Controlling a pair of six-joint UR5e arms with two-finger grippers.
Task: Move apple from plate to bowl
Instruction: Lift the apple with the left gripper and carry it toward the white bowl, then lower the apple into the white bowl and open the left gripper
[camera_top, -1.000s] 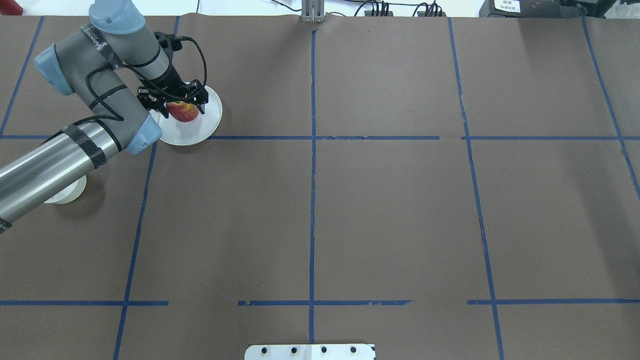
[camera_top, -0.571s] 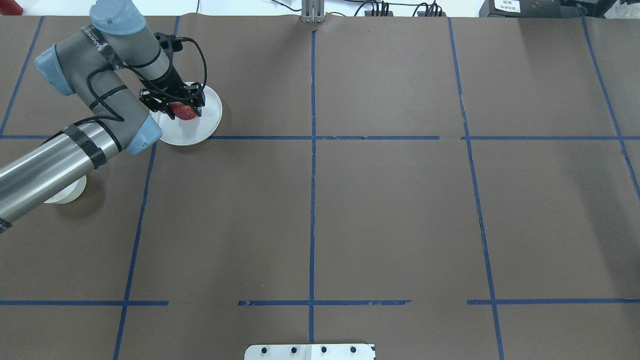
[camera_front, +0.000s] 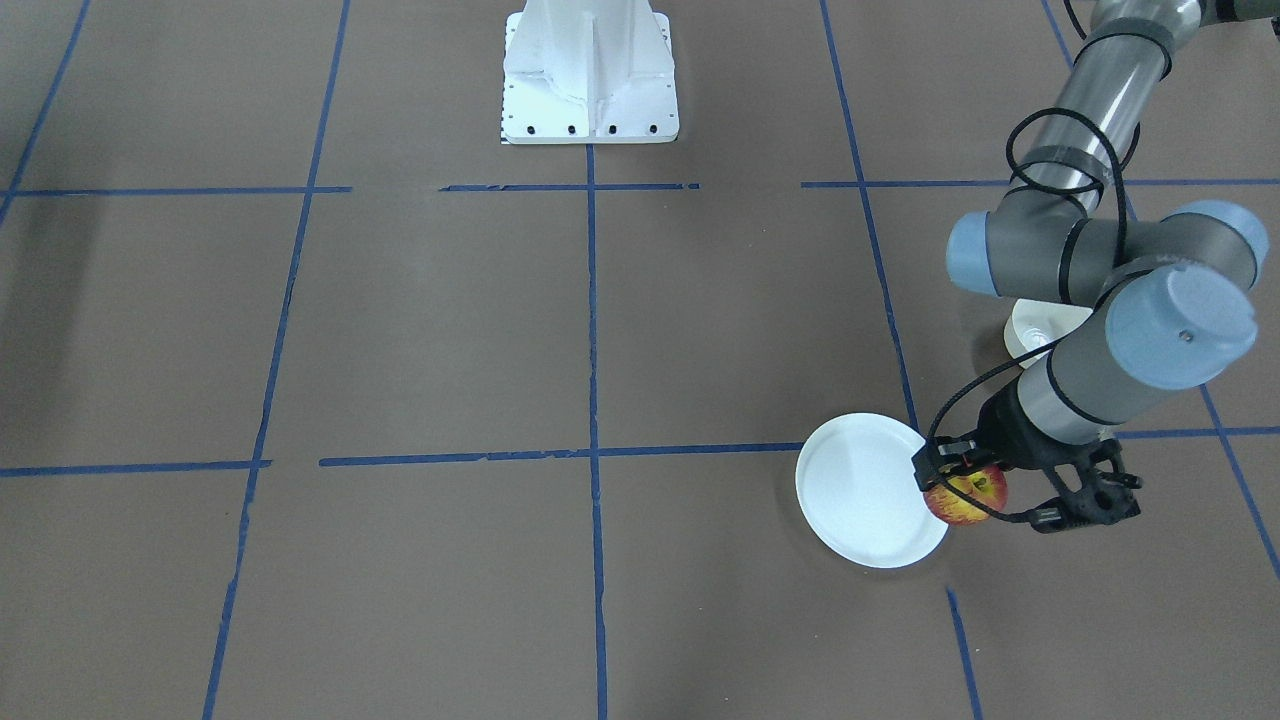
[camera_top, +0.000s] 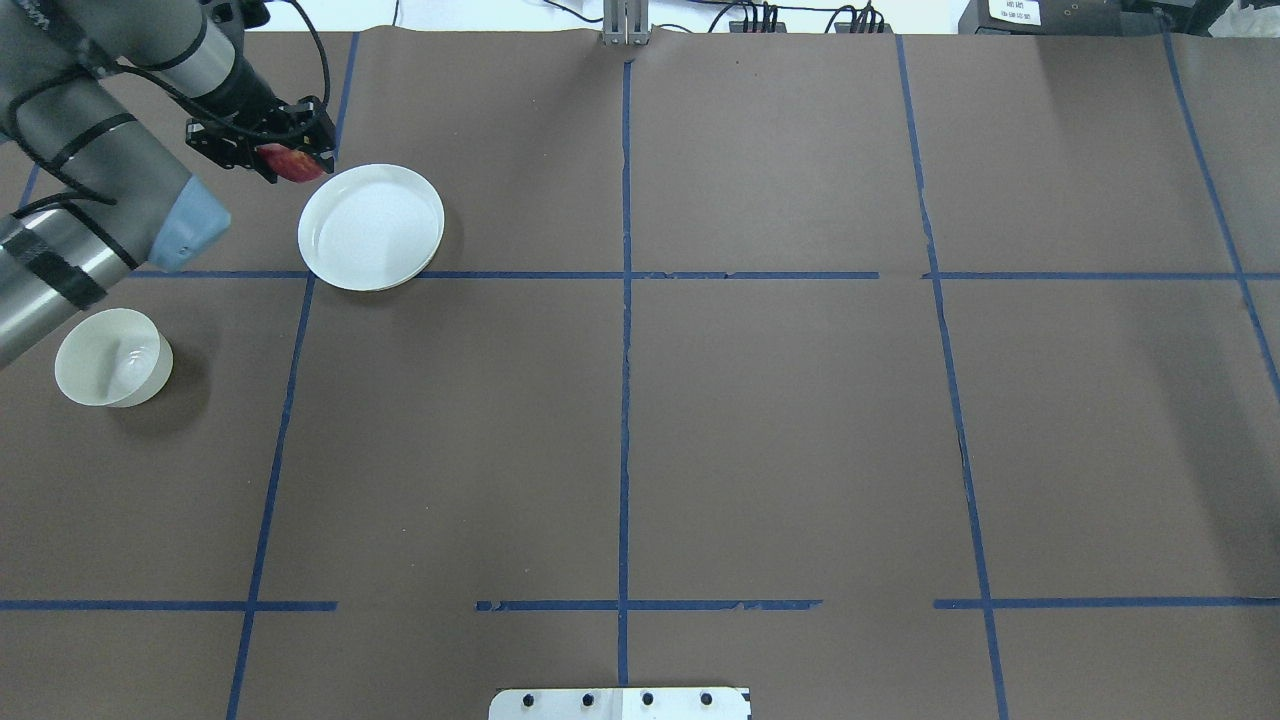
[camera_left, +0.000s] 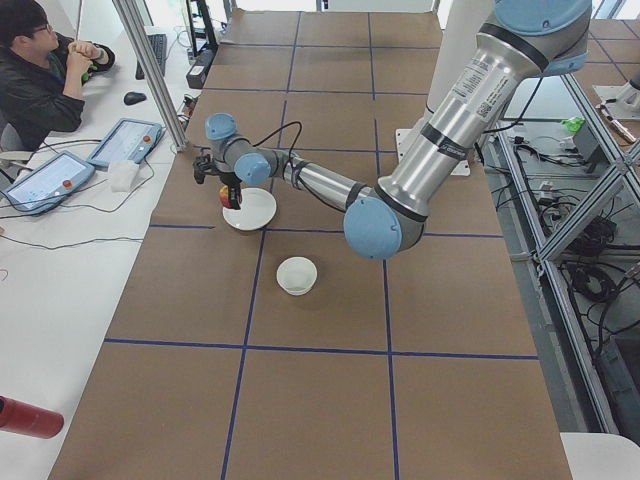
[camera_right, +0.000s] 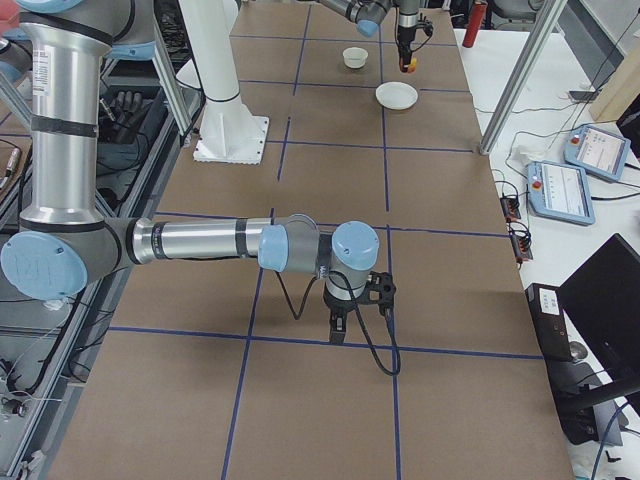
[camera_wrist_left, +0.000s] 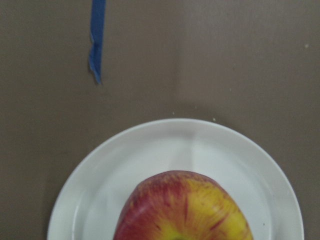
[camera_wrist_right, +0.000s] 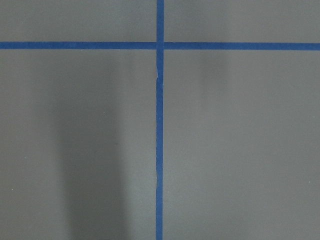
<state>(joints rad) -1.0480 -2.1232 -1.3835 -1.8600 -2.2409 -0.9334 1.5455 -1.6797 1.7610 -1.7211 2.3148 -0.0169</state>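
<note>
My left gripper (camera_top: 290, 158) is shut on the red and yellow apple (camera_top: 298, 166) and holds it in the air, just past the far-left rim of the flat white plate (camera_top: 370, 228). The front-facing view shows the apple (camera_front: 966, 497) beside the bare plate (camera_front: 860, 490). In the left wrist view the apple (camera_wrist_left: 182, 207) hangs over the plate (camera_wrist_left: 175, 145). The small deep white bowl (camera_top: 110, 357) stands near the table's left edge, empty. My right gripper (camera_right: 355, 310) shows only in the exterior right view, low over the table; I cannot tell if it is open.
The brown table cover carries a grid of blue tape lines (camera_top: 625, 300). The white robot base (camera_front: 590, 75) stands at the table's edge. My left forearm (camera_top: 60, 260) reaches over the area beside the bowl. An operator (camera_left: 45, 75) sits at the side desk.
My left gripper closed on the apple, lifted it off the plate and carried it up and to the left. The arm swung away and uncovered the bowl.
</note>
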